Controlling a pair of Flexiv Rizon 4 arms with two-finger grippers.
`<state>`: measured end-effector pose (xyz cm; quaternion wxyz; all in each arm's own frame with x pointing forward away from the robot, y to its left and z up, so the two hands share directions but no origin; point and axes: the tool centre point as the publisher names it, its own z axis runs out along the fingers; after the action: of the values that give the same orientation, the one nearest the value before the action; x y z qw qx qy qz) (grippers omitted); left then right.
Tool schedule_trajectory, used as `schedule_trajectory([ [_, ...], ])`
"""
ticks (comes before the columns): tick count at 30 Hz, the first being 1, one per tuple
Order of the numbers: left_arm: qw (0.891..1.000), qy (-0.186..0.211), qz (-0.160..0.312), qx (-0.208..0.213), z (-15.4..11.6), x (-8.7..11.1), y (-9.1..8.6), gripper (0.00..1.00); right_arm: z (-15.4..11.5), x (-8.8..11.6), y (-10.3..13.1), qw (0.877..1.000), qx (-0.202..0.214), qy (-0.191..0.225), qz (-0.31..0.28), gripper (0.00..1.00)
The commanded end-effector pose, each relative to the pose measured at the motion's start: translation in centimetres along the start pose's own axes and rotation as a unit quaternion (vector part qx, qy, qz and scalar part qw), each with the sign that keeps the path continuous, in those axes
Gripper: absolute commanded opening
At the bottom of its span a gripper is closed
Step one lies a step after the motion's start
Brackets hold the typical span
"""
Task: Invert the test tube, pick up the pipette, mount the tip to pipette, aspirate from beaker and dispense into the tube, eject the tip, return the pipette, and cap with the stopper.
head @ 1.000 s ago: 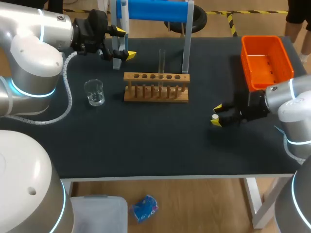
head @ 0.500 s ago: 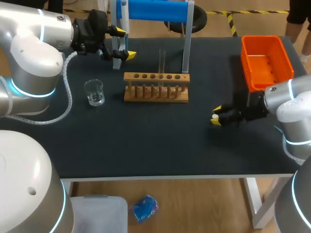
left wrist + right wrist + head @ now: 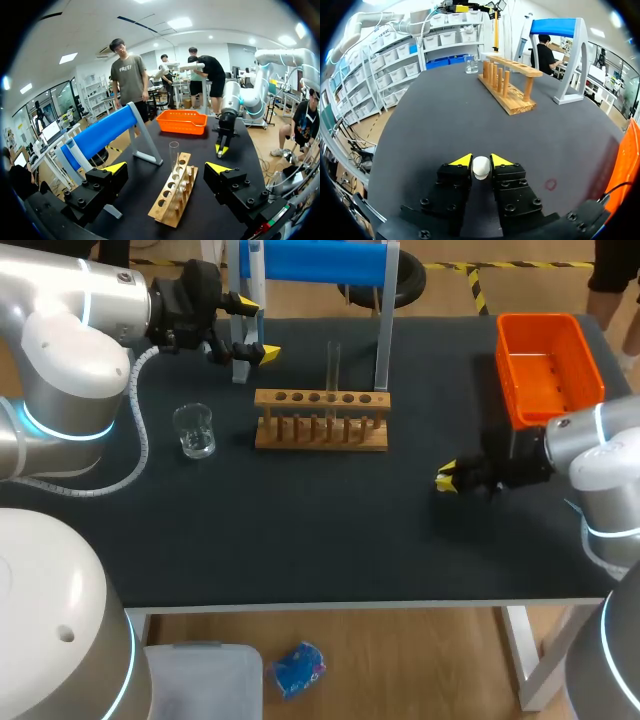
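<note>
A small white stopper [image 3: 481, 168] sits on the black table between the yellow tips of my right gripper [image 3: 481, 161], and both fingers press on it. From overhead, my right gripper [image 3: 447, 480] is low at the table's right side and the stopper barely shows. A clear test tube [image 3: 333, 365] stands upright in the wooden rack [image 3: 320, 425], which is also ahead of my left gripper [image 3: 167, 167]. My left gripper [image 3: 257, 328] hangs open and empty at the back left, beside the blue stand [image 3: 310, 260]. A glass beaker [image 3: 194, 430] stands left of the rack.
An orange bin [image 3: 548, 365] sits at the back right, just behind my right arm. The blue stand's grey legs [image 3: 383, 335] rise behind the rack. Bare black mat [image 3: 300, 530] stretches across the front of the table.
My right gripper's fingers have drawn together around the white stopper, which showed between the tips earlier and is now mostly covered from above. The left arm has kept still.
</note>
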<state>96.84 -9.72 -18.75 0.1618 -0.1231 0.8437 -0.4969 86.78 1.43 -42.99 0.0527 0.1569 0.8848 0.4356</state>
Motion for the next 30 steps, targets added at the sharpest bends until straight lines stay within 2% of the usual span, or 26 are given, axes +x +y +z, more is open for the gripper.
schedule_trajectory([
  [1, 1.000, 0.002, 0.000, 0.001, -0.1, -0.1, 0.0, 1.00, -0.4, 0.2, 0.5, 1.000, -0.004, -0.006, -0.006, 0.00],
  [6, 1.000, 0.002, 0.000, 0.001, -0.1, -0.1, 0.0, 1.00, -1.1, 0.1, 1.6, 1.000, -0.006, -0.009, -0.011, 0.00],
  [12, 1.000, 0.002, 0.000, 0.001, -0.1, -0.1, 0.0, 1.00, -2.3, 0.0, 4.1, 1.000, -0.004, -0.016, -0.019, 0.00],
  [23, 1.000, 0.002, 0.000, 0.001, -0.1, -0.1, 0.0, 1.00, -4.6, -0.7, 11.4, 0.999, -0.018, -0.025, -0.040, 0.00],
  [30, 1.000, 0.002, 0.000, 0.001, -0.1, -0.1, 0.0, 1.00, -5.3, -1.9, 15.8, 0.998, -0.028, -0.041, -0.049, 0.00],
])
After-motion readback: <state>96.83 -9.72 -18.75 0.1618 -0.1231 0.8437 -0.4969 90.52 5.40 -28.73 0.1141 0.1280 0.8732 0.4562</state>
